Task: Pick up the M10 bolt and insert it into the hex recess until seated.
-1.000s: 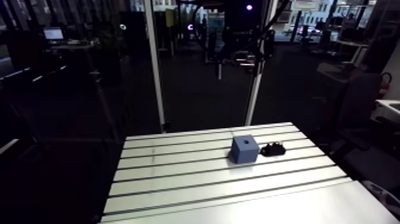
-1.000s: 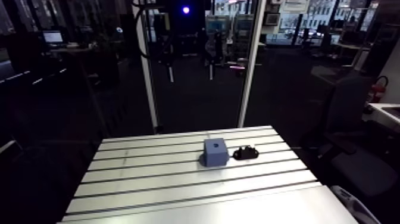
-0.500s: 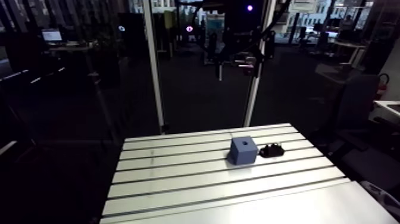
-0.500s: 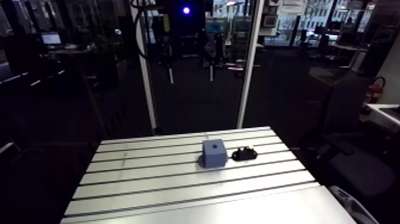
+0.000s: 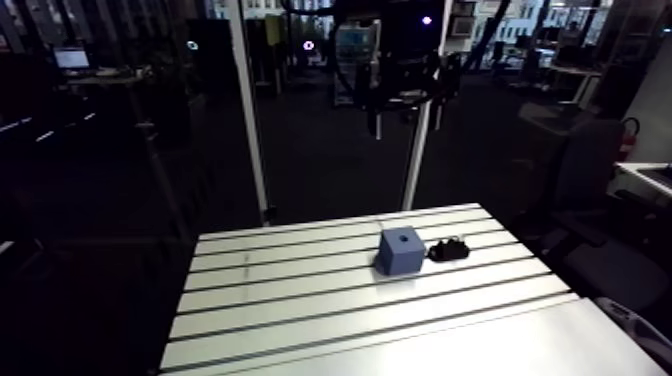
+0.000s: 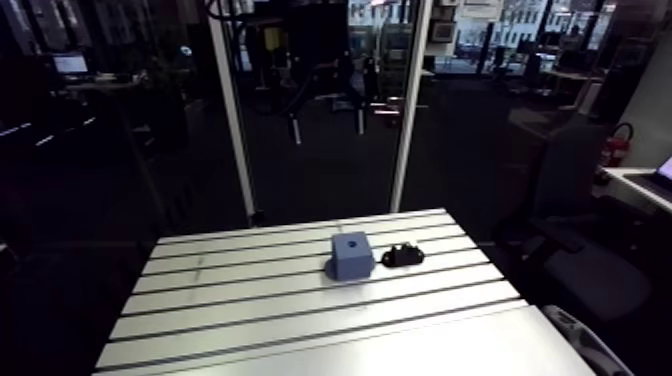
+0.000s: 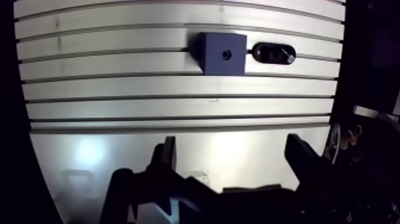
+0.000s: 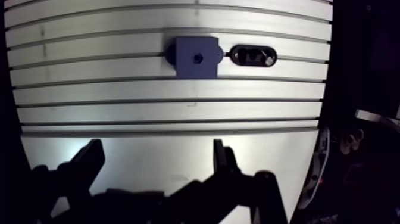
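The gripper (image 7: 232, 149) hangs wide open and empty, well apart from the work; the bolt (image 7: 277, 53) is seen lying in a black holder (image 7: 261, 52) just beside the blue block (image 7: 209, 58), whose recess (image 7: 226, 53) faces up; the fingers should be centred over the bolt and lowered squarely before closing.

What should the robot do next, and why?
Probably move the gripper forward and down toward the bolt, which lies in a dark holder beside the blue block. The gripper is open and empty, with the bolt well ahead of it.
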`<state>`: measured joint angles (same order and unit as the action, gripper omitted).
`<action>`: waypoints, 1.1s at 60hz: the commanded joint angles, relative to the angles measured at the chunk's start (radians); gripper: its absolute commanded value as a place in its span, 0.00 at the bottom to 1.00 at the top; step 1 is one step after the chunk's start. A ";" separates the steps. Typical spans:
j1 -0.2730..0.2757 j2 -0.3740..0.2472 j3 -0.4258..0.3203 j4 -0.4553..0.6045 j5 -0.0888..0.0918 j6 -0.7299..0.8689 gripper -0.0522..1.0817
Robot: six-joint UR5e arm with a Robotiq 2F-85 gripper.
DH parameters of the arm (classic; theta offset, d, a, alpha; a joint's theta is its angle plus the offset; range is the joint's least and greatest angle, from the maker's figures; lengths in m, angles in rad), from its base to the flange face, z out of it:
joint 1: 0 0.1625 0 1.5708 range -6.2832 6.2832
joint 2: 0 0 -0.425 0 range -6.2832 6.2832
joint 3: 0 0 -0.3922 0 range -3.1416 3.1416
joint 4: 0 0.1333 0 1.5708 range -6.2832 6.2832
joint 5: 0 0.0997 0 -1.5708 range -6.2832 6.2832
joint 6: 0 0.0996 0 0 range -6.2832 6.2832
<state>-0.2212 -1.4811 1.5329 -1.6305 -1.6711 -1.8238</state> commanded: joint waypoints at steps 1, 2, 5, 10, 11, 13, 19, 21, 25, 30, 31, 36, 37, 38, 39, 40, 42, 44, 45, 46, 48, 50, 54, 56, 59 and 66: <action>-0.054 0.000 0.031 -0.071 -0.008 -0.071 0.05; -0.054 0.000 0.031 -0.071 -0.008 -0.071 0.05; -0.071 -0.003 0.042 -0.093 -0.008 -0.091 0.05; -0.079 -0.004 0.053 -0.108 -0.006 -0.109 0.05; -0.083 -0.004 0.056 -0.117 -0.005 -0.112 0.05; -0.087 -0.005 0.062 -0.127 -0.003 -0.114 0.05; -0.106 -0.005 0.083 -0.153 0.000 -0.116 0.05; -0.113 -0.005 0.091 -0.163 0.000 -0.116 0.05; -0.123 0.000 0.105 -0.185 0.001 -0.117 0.05; -0.135 0.003 0.128 -0.227 0.003 -0.124 0.05; -0.135 0.003 0.128 -0.227 0.003 -0.124 0.05; -0.170 0.003 0.151 -0.267 0.006 -0.170 0.05; -0.187 0.004 0.158 -0.279 0.009 -0.188 0.05; -0.187 0.004 0.158 -0.279 0.009 -0.188 0.05; -0.204 0.005 0.164 -0.290 0.016 -0.201 0.05; -0.204 0.005 0.164 -0.290 0.016 -0.201 0.05; -0.219 0.009 0.168 -0.297 0.024 -0.211 0.05; -0.235 0.016 0.174 -0.302 0.036 -0.216 0.05; -0.249 0.025 0.176 -0.309 0.048 -0.220 0.05; -0.249 0.025 0.176 -0.309 0.048 -0.220 0.05; -0.263 0.032 0.179 -0.318 0.058 -0.223 0.05; -0.273 0.039 0.181 -0.328 0.063 -0.225 0.05; -0.282 0.061 0.184 -0.352 0.066 -0.235 0.05; -0.285 0.069 0.186 -0.359 0.066 -0.238 0.05; -0.286 0.074 0.186 -0.365 0.066 -0.239 0.05; -0.300 0.105 0.190 -0.382 0.070 -0.237 0.05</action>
<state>-0.4849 -1.4290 1.7114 -1.9667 -1.6161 -2.0469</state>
